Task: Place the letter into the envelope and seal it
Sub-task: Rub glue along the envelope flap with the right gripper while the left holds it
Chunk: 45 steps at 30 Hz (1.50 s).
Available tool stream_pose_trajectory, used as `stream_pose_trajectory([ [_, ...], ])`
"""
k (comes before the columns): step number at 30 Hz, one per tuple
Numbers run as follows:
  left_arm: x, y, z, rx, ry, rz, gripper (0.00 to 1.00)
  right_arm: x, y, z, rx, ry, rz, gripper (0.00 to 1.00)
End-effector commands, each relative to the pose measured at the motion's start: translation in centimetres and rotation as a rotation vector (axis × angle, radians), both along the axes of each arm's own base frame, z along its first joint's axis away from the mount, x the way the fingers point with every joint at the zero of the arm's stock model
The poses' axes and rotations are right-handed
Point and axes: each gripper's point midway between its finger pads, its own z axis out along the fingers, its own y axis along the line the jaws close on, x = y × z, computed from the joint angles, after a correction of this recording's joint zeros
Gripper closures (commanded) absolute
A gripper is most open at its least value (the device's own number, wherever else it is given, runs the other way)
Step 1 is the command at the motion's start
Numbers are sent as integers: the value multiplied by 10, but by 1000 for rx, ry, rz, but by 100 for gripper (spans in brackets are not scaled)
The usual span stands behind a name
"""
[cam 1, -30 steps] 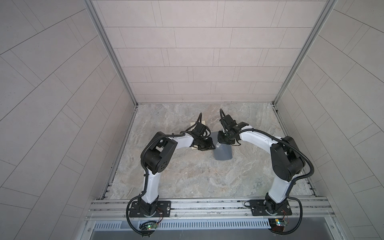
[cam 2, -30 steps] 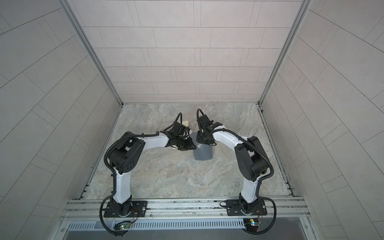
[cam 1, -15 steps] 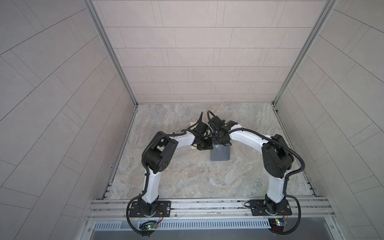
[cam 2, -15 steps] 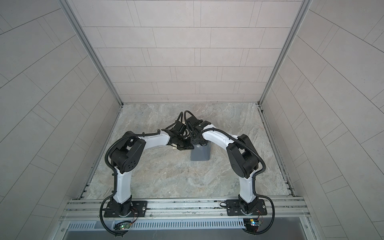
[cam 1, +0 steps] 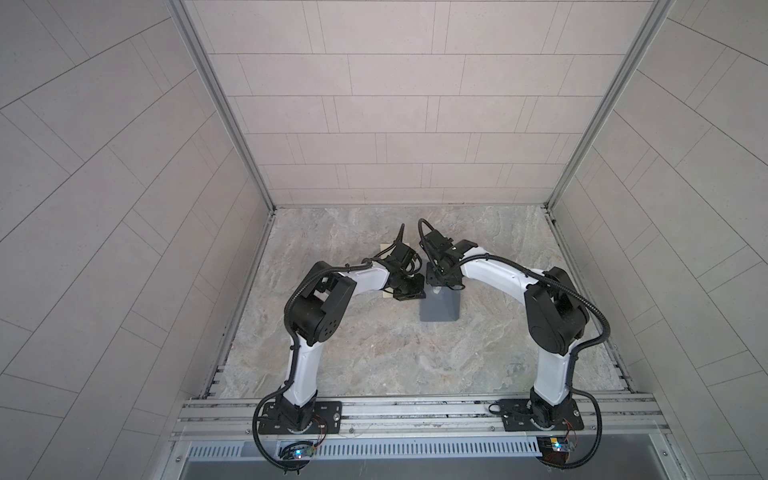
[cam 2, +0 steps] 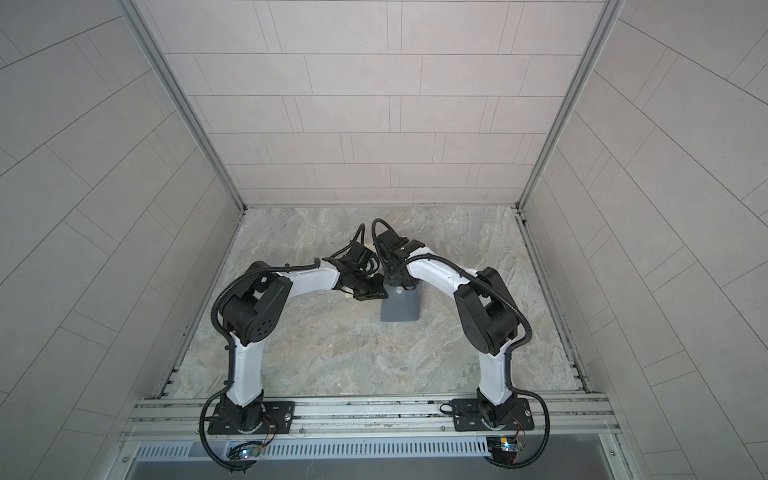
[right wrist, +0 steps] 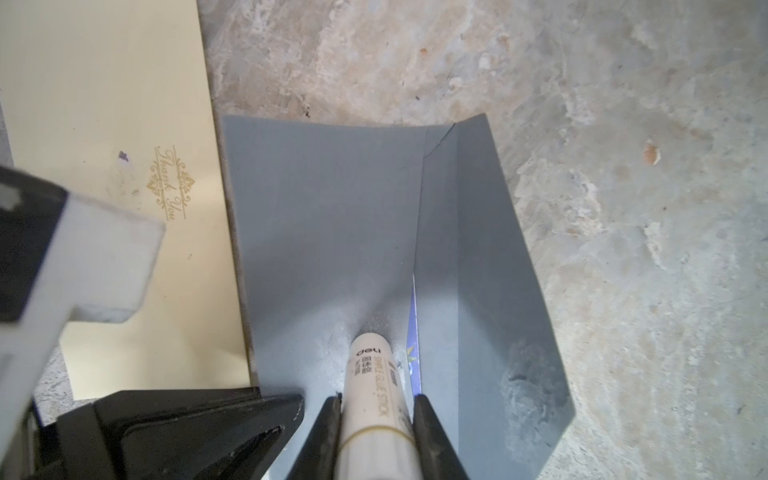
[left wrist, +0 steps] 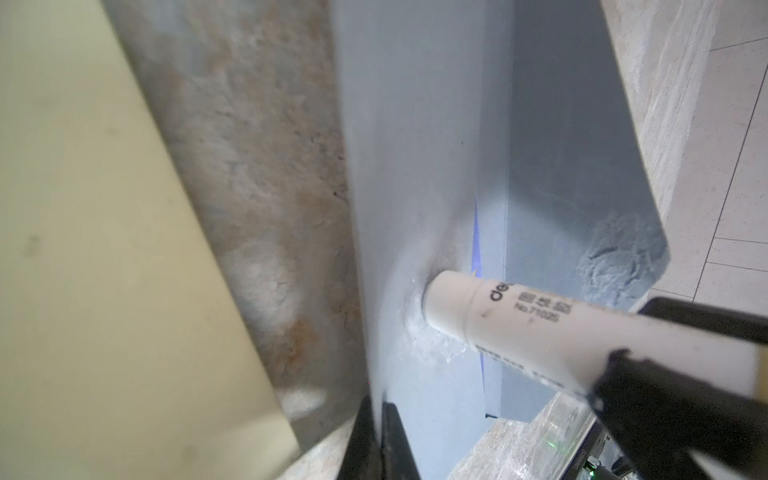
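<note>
Furthest left, on the outer side of the left gripper point(left wrist: 376, 419), a cream "Thank You" card point(right wrist: 116, 104) lies flat on the marbled tabletop point(right wrist: 623, 166). The card's long edge runs just beside the grey envelope point(right wrist: 324, 216). In the right wrist view the left arm's black-and-white body covers the card's near corner.

The left gripper's fingers are pressed together, pinching the envelope's near edge and holding that panel lifted and curved.

Just to its right, the right gripper point(right wrist: 376, 405) is clamped around a white glue stick point(right wrist: 372, 374), one finger on each side of the barrel. The stick's tip rests on the envelope's grey panel, right beside the fold, with white glue smears around it.

Past the tip, a thin sliver of blue paper point(right wrist: 415, 332) shows in the fold. It may be the letter tucked inside, but too little is visible to be sure.

Right of the fold, the flap point(right wrist: 490, 270) stands tilted up, with a rough glue patch near its rounded corner. In both top views the two wrists crowd over the envelope's far end point(cam 1: 439, 309), hiding it.
</note>
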Motion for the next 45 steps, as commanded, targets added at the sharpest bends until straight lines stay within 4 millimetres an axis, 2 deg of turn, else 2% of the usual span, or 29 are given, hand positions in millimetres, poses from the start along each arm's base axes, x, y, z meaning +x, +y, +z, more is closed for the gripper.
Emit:
stream_pose_trajectory([
  [1, -1, 10, -10, 46, 23, 15, 100, -45, -57, -46, -228, 204, -42, 100],
  [4, -1, 10, -11, 44, 23, 15, 100, -43, -54, -43, -211, 181, -45, 100],
  [7, -1, 10, -10, 40, 22, 11, 100, -35, -35, -30, -98, 98, -9, 100],
  [10, -2, 10, -10, 44, 26, 5, 100, -27, -16, -3, 30, 2, 15, 100],
  [13, -3, 10, -12, 44, 32, 3, 100, -21, -14, 24, 74, -64, 14, 100],
  [16, -3, 9, -12, 41, 34, -1, 100, -18, -14, 34, 84, -71, 14, 100],
  [25, -3, 9, -12, 41, 32, -3, 100, -15, 5, 9, 136, -7, 30, 100],
  [31, -4, 9, -10, 40, 31, -9, 100, -9, 14, 4, 152, -8, 41, 100],
  [40, -5, 6, -8, 25, 32, -24, 100, 3, 6, -7, 85, -18, -5, 100],
  [45, -5, 8, -8, 35, 32, -20, 100, 7, -10, -8, -9, -29, -51, 100],
])
